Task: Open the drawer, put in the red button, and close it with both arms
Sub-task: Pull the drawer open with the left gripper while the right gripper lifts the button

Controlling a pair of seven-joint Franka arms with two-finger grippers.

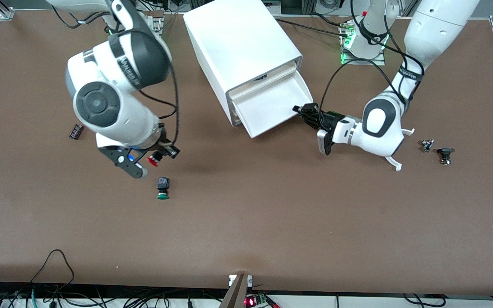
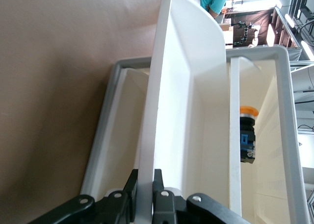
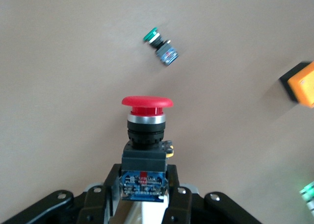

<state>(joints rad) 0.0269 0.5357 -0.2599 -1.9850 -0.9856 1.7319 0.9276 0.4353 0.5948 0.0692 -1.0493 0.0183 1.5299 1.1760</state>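
A: Where's the red button [image 3: 147, 102]?

B: Left of centre in the front view, clamped by its body in the right gripper [image 1: 154, 157], off the table [image 1: 272, 214], above the green-capped button [image 1: 162, 188].

A: And the drawer [image 1: 272, 105]?

B: Upper middle, pulled out of the cabinet [image 1: 240, 47]. The left gripper [image 2: 145, 185] pinches its front edge, jaws narrow.

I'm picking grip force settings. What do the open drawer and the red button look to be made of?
The drawer: likely moulded plastic, white, smooth, slightly glossy, with thin walls and rounded corners. The red button: a glossy red cap, probably plastic, over a shiny silver ring that looks metallic, on a matt black and blue body, seemingly plastic.
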